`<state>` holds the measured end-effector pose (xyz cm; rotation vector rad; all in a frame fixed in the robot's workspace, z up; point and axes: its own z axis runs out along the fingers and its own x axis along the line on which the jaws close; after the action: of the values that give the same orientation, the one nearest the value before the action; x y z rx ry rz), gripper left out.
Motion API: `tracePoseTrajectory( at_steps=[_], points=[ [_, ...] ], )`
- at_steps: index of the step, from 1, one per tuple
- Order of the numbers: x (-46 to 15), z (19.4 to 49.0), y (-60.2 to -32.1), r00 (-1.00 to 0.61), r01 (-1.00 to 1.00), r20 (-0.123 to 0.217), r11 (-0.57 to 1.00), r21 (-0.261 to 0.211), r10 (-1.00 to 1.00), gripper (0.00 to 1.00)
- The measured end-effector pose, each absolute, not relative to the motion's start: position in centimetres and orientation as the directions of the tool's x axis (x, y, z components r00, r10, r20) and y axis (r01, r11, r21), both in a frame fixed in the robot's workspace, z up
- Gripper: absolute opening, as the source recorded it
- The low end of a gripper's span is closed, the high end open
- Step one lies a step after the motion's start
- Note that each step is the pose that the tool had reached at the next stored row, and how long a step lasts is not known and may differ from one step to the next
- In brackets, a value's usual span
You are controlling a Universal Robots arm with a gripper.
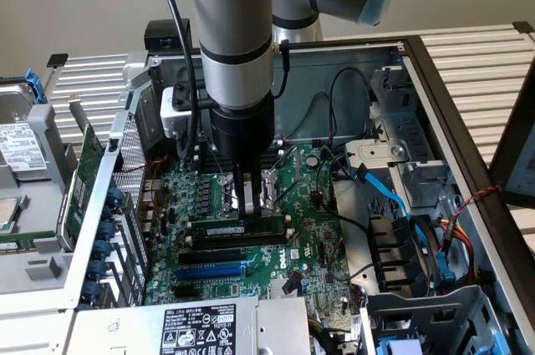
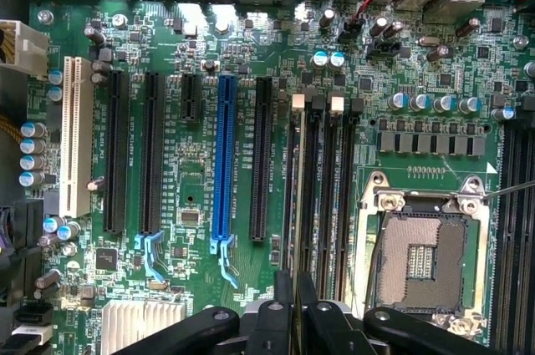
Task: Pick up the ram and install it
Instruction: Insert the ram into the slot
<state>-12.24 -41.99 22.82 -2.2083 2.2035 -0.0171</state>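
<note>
The ram (image 1: 236, 228), a long green stick with a white label strip, stands on edge in a black memory slot on the motherboard (image 1: 313, 234), beside the CPU socket (image 1: 251, 188). My gripper (image 1: 245, 213) comes straight down onto its top edge, with the fingers closed around the stick near its middle. The wrist view shows the ram edge-on as a thin line (image 2: 294, 196) running along the first of the memory slots (image 2: 322, 188), held between my two fingertips (image 2: 294, 292). White end clips (image 2: 298, 102) sit at the slot's far end.
A blue expansion slot (image 1: 213, 271) and black slots lie just in front of the ram. The empty CPU socket (image 2: 422, 259) is beside the memory slots. A green expansion card (image 1: 84, 180) stands outside the case on the exterior view's left. Blue cables (image 1: 393, 196) and drive bays crowd the right.
</note>
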Motion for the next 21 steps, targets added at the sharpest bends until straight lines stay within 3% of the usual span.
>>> tracePoseTrajectory(
  at_steps=[21],
  points=[
    [-12.24,22.68,-42.01,0.002,-1.0,-0.006,-0.002,-0.026,-1.0,0.14]
  ],
)
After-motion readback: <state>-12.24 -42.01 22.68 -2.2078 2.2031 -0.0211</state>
